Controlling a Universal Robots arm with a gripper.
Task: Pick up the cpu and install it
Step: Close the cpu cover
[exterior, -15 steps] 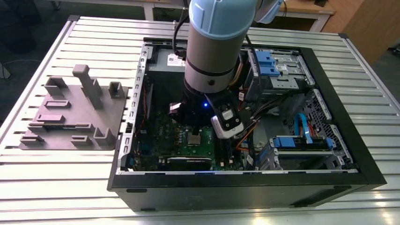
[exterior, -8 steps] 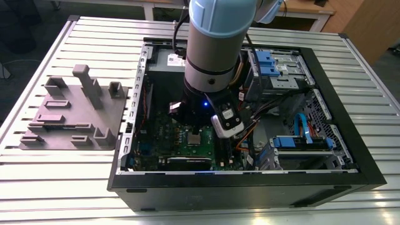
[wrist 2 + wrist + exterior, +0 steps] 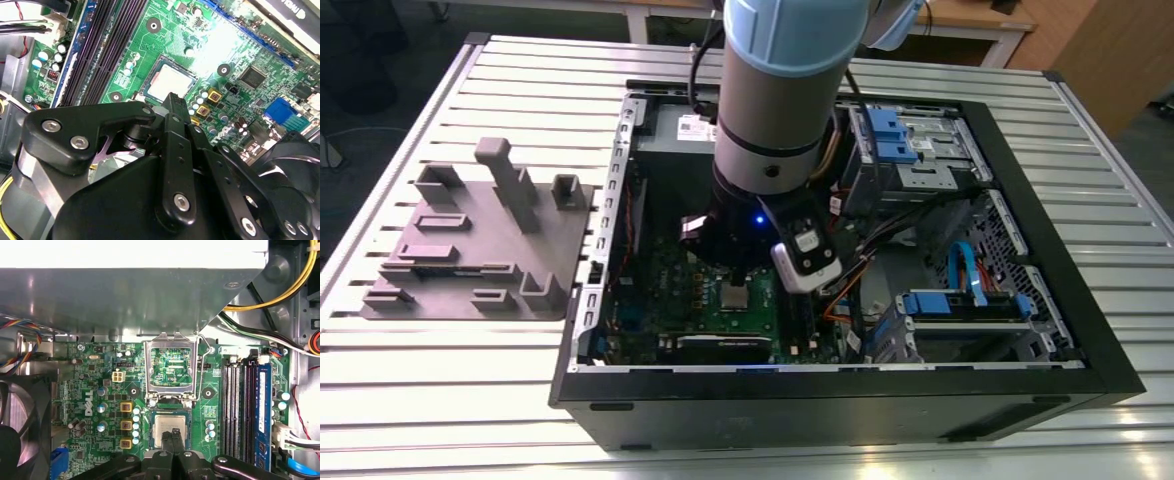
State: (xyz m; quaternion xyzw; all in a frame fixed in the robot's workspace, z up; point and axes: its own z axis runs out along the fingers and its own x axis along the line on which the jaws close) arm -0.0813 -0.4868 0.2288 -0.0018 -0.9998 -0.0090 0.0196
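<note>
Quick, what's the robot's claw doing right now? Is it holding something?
End effector: fingers together, shut, right over the cpu sitting in the motherboard socket; it isn't gripping the chip.

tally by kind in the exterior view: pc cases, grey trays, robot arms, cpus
PC case: 1
Grey moulded tray: 1
Robot arm: 1
CPU, lying in its socket on the motherboard under the gripper: 1
Total: 4

Silvery ribbed metal table (image 3: pixel 440 400) is carrying open black computer case (image 3: pixel 854 410); grey moulded plastic tray (image 3: pixel 474 245) is lying just beside case, on exterior view's left.
</note>
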